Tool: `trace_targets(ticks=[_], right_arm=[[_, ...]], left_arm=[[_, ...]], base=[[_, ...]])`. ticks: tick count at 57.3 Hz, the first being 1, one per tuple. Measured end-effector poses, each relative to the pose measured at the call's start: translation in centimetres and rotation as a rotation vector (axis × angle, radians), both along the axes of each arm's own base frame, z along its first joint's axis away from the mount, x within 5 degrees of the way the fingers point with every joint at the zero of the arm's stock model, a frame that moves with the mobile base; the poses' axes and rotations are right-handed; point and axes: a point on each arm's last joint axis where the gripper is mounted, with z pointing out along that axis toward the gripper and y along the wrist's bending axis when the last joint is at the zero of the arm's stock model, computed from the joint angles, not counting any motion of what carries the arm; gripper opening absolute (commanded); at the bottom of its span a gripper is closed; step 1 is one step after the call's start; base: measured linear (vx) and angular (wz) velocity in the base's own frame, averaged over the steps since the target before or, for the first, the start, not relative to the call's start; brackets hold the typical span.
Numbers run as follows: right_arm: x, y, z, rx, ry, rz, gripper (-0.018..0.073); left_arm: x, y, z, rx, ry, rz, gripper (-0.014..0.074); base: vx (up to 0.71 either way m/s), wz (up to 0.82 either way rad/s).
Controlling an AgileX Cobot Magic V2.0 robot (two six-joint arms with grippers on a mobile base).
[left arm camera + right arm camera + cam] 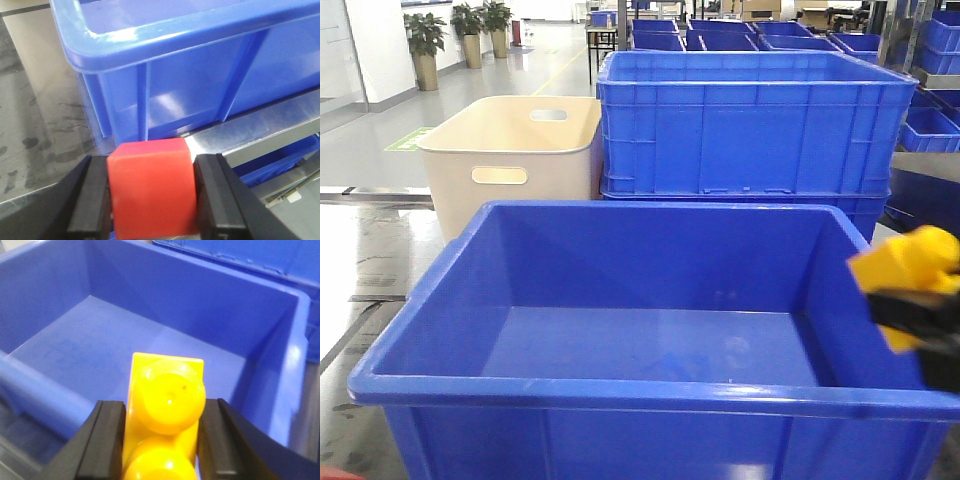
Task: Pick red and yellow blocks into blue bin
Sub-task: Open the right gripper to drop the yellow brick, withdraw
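Observation:
The blue bin (620, 385) fills the foreground of the front view, and nothing lies on its floor. My right gripper (162, 440) is shut on the yellow block (167, 407), held above the bin's (60, 405) near rim with its studs facing the camera. In the front view that yellow block (910, 265) hangs over the bin's right wall. My left gripper (152, 197) is shut on the red block (150, 187), low outside the bin (200, 75), below its rolled rim near a corner. A sliver of red (340, 473) shows at the front view's bottom left corner.
A beige tub (515, 160) with handle slots stands behind the bin on the left. Ribbed blue crates (750, 125) are stacked behind on the right, with more further back. The bin rests on a metal surface (250, 130); grey floor (35, 100) lies to the left.

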Motion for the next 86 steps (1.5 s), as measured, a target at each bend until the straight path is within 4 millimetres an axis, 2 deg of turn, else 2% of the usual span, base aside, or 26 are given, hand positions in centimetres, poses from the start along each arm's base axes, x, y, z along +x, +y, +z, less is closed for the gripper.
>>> trace_targets(ticks=[8, 17, 27, 38, 54, 60, 68, 74, 86], right_arm=[[5.1, 1.7, -0.6, -0.02, 0.048, -0.001, 0.0232], [9.9, 3.2, -2.8, -0.055, 0.135, -0.002, 0.0248], [13.2, 4.0, -5.1, -0.112, 0.18, -0.011, 0.0288], [15.3, 4.7, -7.4, -0.136, 0.216, -0.013, 0.0367], [15.7, 4.8, -7.8, -0.138, 0.221, -0.014, 0.061], [15.7, 4.8, -7.9, -0.138, 0.223, -0.015, 0.0663], [15.3, 4.6, -7.3, -0.134, 0.211, -0.015, 0.0664], [14.2, 4.4, -5.9, -0.103, 0.184, -0.015, 0.0643], [9.3, 3.1, -2.0, -0.062, 0.161, -0.001, 0.0578]], left_arm=[[0.0, 0.0, 0.0, 0.0, 0.0, 0.0, 0.0235], [0.0, 0.0, 0.0, 0.0, 0.0, 0.0, 0.0235], [0.0, 0.0, 0.0, 0.0, 0.0, 0.0, 0.0235], [0.0, 0.0, 0.0, 0.0, 0.0, 0.0, 0.0235], [0.0, 0.0, 0.0, 0.0, 0.0, 0.0, 0.0235], [0.0, 0.0, 0.0, 0.0, 0.0, 0.0, 0.0235], [0.0, 0.0, 0.0, 0.0, 0.0, 0.0, 0.0235], [0.0, 0.0, 0.0, 0.0, 0.0, 0.0, 0.0235], [0.0, 0.0, 0.0, 0.0, 0.0, 0.0, 0.0235]], base=[[0.0, 0.0], [0.0, 0.0], [0.0, 0.0], [0.0, 0.0], [0.0, 0.0], [0.0, 0.0], [0.0, 0.0], [0.0, 0.0], [0.0, 0.0]])
